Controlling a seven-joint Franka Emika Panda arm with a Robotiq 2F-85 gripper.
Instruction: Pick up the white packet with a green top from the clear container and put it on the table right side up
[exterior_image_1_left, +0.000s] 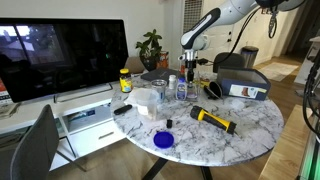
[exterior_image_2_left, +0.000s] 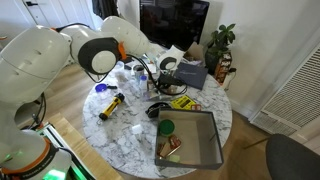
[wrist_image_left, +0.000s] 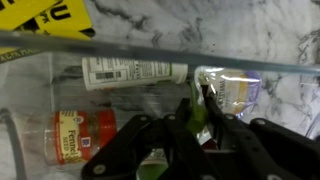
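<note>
In the wrist view my gripper (wrist_image_left: 198, 118) is shut on the green top of the white packet with a green top (wrist_image_left: 232, 92). The packet's pale body shows just right of the fingers, over the inside of the clear container (wrist_image_left: 150, 50). In both exterior views the gripper (exterior_image_1_left: 188, 66) (exterior_image_2_left: 165, 68) hangs above the marble-look round table (exterior_image_1_left: 235, 140) (exterior_image_2_left: 130, 135). The container (exterior_image_1_left: 240, 80) (exterior_image_2_left: 216, 140) stands in from the table's edge. The packet is too small to make out in the exterior views. My fingers hold it a few centimetres above the table top.
In the container lie a red-labelled Fennel jar (wrist_image_left: 75, 135) and a white-labelled bottle (wrist_image_left: 130, 70). A yellow printed item (wrist_image_left: 45, 15) lies just outside its rim. A yellow flashlight (exterior_image_1_left: 213, 120) (exterior_image_2_left: 110, 105), small bottles (exterior_image_1_left: 180, 88) and a monitor (exterior_image_1_left: 60, 55) are also around.
</note>
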